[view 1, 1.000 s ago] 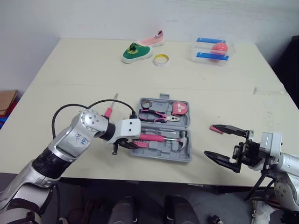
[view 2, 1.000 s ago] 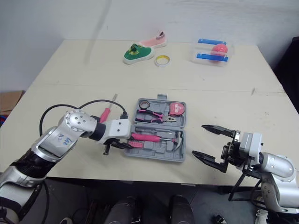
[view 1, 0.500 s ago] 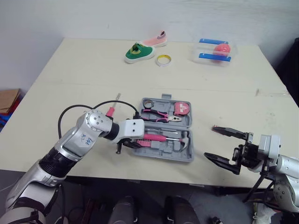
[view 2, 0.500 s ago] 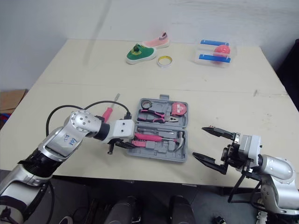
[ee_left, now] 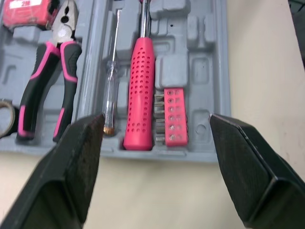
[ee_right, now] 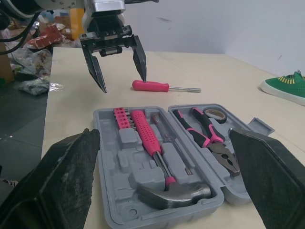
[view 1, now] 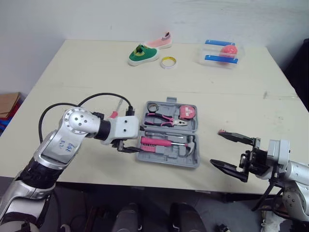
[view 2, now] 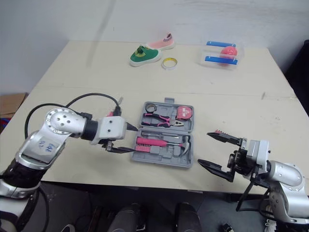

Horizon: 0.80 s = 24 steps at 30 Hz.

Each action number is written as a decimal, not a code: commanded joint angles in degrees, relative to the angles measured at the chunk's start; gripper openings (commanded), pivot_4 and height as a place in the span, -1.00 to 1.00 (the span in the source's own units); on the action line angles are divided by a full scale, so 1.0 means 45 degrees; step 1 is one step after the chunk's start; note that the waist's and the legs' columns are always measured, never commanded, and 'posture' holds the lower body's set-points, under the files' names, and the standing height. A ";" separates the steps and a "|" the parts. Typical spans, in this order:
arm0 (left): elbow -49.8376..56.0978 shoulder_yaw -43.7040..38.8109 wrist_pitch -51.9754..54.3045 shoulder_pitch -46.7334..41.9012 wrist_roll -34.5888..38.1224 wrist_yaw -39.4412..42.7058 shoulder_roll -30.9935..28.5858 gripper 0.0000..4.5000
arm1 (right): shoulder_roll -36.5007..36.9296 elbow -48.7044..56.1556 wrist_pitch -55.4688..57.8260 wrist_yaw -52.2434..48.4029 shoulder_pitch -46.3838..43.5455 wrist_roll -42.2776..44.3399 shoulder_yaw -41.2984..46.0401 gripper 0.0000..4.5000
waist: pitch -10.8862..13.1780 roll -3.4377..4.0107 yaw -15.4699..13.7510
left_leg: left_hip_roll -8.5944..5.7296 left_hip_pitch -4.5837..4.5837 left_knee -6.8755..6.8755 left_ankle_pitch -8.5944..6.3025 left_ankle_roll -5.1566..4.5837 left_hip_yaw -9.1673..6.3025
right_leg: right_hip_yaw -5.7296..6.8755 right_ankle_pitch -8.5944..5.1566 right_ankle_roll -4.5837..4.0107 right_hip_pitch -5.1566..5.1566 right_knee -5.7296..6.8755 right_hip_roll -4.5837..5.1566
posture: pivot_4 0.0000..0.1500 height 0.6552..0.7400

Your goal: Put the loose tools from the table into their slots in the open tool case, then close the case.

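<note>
At the front edge of the bench [view 1: 96,67] the right hand [view 1: 216,147] hangs empty with its fingers spread wide, well off to one side of the open tool case [view 1: 169,159]; I'd guess it is keeping clear until the lid needs closing. The left hand [view 1: 136,139], also wide and holding nothing, sits just at the case's other end, where the hammer [ee_left: 140,90] already lies in its slot. Just beyond that hand the loose screwdriver [ee_right: 157,86] lies flat on the bench, but the spread fingers face the pink bit strip in the case.
</note>
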State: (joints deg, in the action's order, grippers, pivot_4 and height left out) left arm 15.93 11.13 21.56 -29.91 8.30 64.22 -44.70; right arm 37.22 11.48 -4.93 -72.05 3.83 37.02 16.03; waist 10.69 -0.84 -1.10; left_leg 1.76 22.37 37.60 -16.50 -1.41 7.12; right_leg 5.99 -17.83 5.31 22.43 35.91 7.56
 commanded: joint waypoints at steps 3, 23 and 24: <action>-0.1091 -0.1418 -0.1339 0.1128 0.1130 -0.0280 0.0656 -0.45 | -0.0058 0.0117 -0.0105 -0.0137 0.0029 0.0199 0.0123 1.00 | 0.0001 -0.0002 -0.0018 | 0.0000 0.0004 0.0006 -0.0002 -0.0003 -0.0004 | 0.0000 0.0000 0.0000 0.0000 0.0000 0.0004 | 1.00 1.00; -0.2657 0.0994 -0.0700 0.0951 -0.1031 -0.0828 0.1162 -0.99 | -0.0180 -0.1046 -0.0738 -0.0564 -0.0181 -0.0092 0.0166 1.00 | -0.0001 -0.0003 -0.0032 | -0.0004 -0.0014 0.0005 -0.0010 -0.0005 0.0011 | 0.0029 0.0002 0.0003 -0.0011 0.0004 0.0001 | 1.00 1.00; -0.2697 0.1277 -0.0253 0.0812 -0.1246 -0.0776 0.1087 -0.99 | -0.0193 -0.1153 -0.0800 -0.0621 -0.0217 -0.0108 0.0151 1.00 | -0.0002 0.0000 -0.0034 | -0.0002 -0.0017 0.0007 -0.0009 -0.0005 0.0009 | 0.0030 0.0002 0.0003 -0.0016 0.0004 -0.0001 | 1.00 1.00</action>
State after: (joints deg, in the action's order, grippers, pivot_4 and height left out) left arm 5.81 14.26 17.18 -26.69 6.33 60.84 -38.54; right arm 36.58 6.12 -7.27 -74.22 3.16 36.18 16.02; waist 10.68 -0.84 -1.25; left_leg 1.74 22.27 37.63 -16.54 -1.43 7.17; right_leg 6.13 -17.82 5.32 22.36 35.94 7.55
